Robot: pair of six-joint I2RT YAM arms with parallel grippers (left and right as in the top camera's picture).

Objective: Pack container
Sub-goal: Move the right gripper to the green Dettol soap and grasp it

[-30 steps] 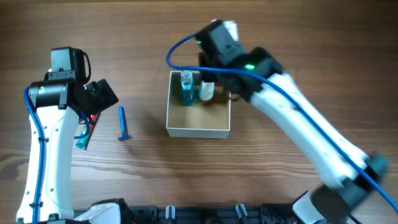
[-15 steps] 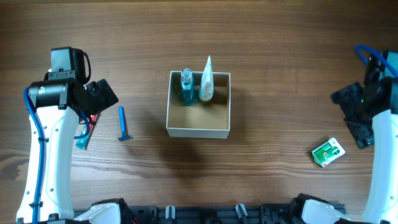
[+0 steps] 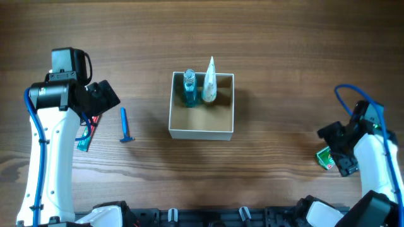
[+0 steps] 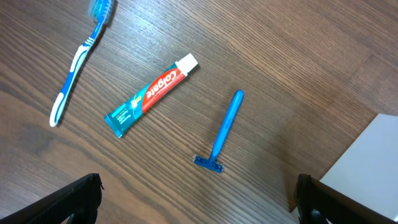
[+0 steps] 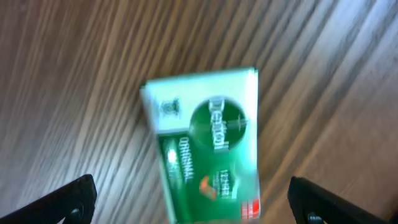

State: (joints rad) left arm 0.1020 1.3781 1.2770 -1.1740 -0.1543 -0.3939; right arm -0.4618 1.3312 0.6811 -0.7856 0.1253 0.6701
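Note:
The container [image 3: 201, 133], a square white-walled box with a tan inside, stands mid-table. It holds a blue bottle [image 3: 189, 88] and a white tube [image 3: 209, 82] against its far wall. My right gripper [image 5: 193, 202] is open, straddling a green Dettol soap box [image 5: 208, 149] lying flat; overhead the box [image 3: 324, 157] peeks out left of the gripper. My left gripper [image 4: 196, 202] is open and empty above a blue razor [image 4: 222, 129], a Colgate tube [image 4: 151, 94] and a blue toothbrush [image 4: 79, 56]. The container's corner [image 4: 367, 162] shows at the right.
In the overhead view the razor [image 3: 125, 125] lies left of the container, with the toothpaste [image 3: 86, 135] partly hidden under the left arm. Both arms' bases stand at the near table edge.
My right arm has pulled back from the container, leaving the white tube inside, swung to the right side and come down over the green soap box. The left arm has not moved.

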